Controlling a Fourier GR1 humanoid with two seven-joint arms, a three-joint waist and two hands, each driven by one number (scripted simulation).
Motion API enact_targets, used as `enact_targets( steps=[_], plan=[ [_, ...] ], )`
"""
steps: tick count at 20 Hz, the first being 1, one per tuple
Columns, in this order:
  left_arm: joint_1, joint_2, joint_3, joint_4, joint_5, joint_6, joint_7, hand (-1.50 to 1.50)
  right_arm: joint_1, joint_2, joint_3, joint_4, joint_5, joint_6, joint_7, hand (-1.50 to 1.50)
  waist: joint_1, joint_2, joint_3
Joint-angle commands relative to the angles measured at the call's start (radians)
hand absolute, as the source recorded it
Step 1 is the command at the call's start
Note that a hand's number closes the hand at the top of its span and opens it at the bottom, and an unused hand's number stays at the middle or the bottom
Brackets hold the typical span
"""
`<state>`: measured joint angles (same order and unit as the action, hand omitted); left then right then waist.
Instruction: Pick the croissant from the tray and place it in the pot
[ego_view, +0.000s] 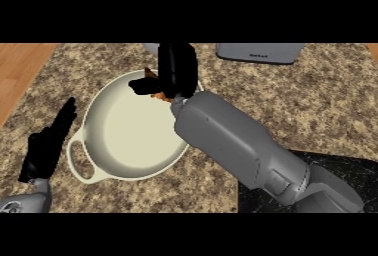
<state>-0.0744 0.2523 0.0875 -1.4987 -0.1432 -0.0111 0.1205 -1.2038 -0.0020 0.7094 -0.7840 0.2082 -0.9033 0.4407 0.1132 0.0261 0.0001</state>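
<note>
A cream pot (133, 165) with a loop handle at its near left sits on the granite counter. My right hand (176, 65) hangs over the pot's far rim, fingers curled around a brown croissant (153, 75), of which only small bits show beside the thumb. The right forearm (236, 145) crosses the pot's right side. My left hand (50, 142) rests open at the left of the pot, fingers pointing up. A black tray (332, 165) lies at the lower right, partly under the right arm.
A grey appliance (258, 52) stands at the back edge, right of centre. A wooden surface (22, 70) borders the granite counter (317, 105) on the left.
</note>
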Motion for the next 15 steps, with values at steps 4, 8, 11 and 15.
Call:
enact_targets(
  steps=[4, 8, 11, 15],
  plan=[
    [-0.006, -0.008, 0.009, -0.033, -0.014, 0.030, 0.067, 0.00, 0.030, 0.002, -0.054, -0.088, -0.223, -0.040, -0.131, -1.50, -0.047, -0.012, 0.000],
    [0.055, 0.003, 0.042, -0.026, 0.003, 0.018, 0.017, 0.00, 0.120, 0.002, -0.073, -0.183, -0.288, 0.023, -0.229, -1.50, -0.087, -0.021, 0.000],
    [0.087, 0.018, 0.076, -0.044, 0.028, 0.003, 0.018, 0.00, 0.240, 0.002, -0.076, -0.272, -0.270, 0.032, -0.282, -1.50, -0.108, -0.027, 0.000],
    [0.086, 0.041, 0.116, -0.039, 0.051, -0.019, 0.014, 0.00, 0.369, -0.051, -0.067, -0.430, -0.230, 0.059, -0.270, -1.50, -0.116, -0.029, 0.000]
  ],
)
